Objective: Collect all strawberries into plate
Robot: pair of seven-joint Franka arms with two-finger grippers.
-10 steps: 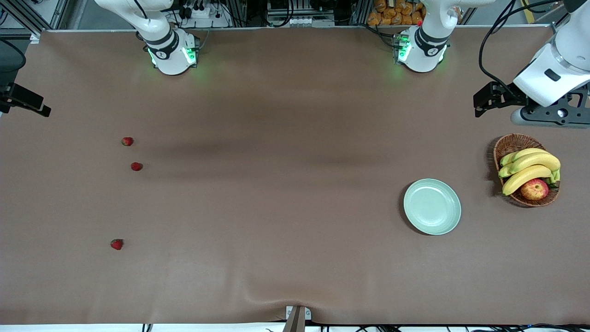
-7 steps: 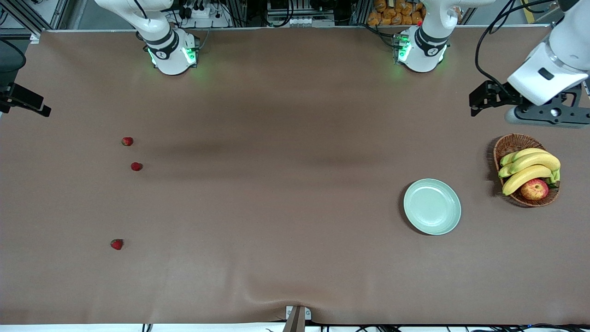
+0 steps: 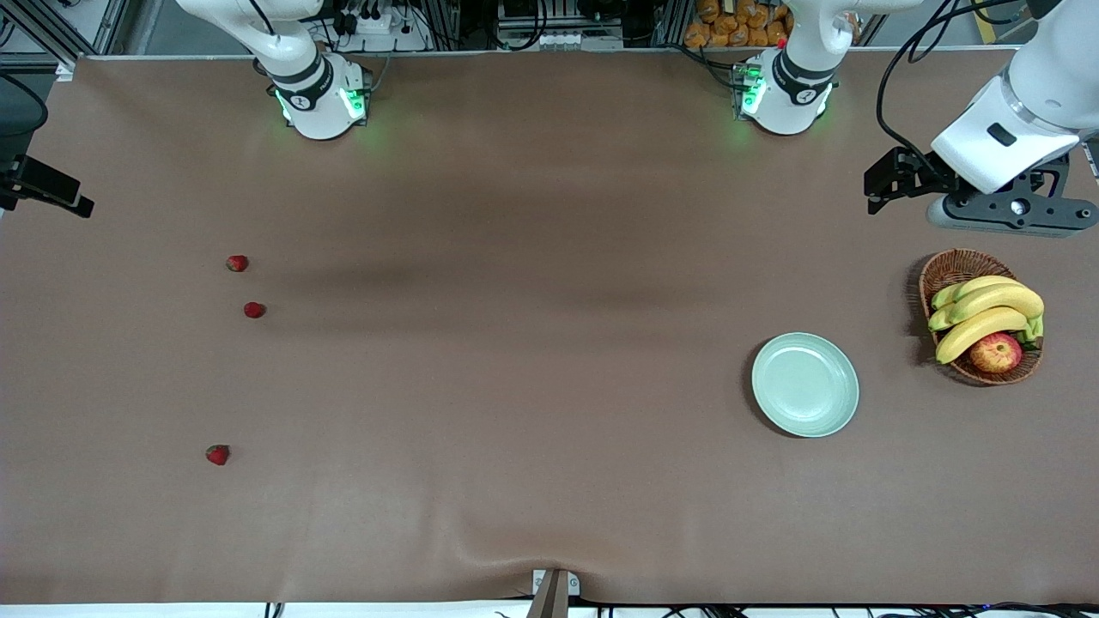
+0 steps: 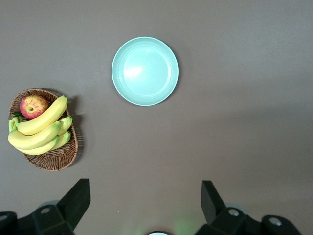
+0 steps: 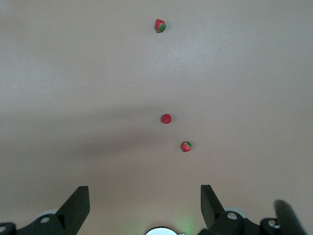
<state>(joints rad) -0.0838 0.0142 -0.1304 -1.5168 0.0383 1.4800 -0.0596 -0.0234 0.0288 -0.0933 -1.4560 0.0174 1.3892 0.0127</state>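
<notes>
Strawberries: 3 on the bare table toward the right arm's end, none on the plate, all well apart from it at approx 9 o'clock.
Berry pair: strawberry A (image 3: 237, 263) and strawberry B (image 3: 254, 310) lie near each other; B is at approx 5 o'clock of A, nearer the front cam.
Third berry: strawberry C (image 3: 218, 455) is well apart, approx 6 o'clock of B, nearest the front cam.
Pointing: C's green cap faces approx 10 o'clock in front view, tip opposite. B shows red only. A's cap direction and the berries' long axes are too small to tell.
Plate (image 3: 805, 384): flat, nothing on it, toward the left arm's end.
Wicker basket (image 3: 953, 266): approx 2 o'clock of the plate, holds bananas (image 3: 987, 309) and an apple (image 3: 996, 352).
Left hand (image 4: 144, 200): fingers wide apart, holding nothing, up over bare table by the basket.
Right hand (image 5: 144, 200): fingers wide apart, holding nothing, up over the table's right-arm end, the berries in its view.
</notes>
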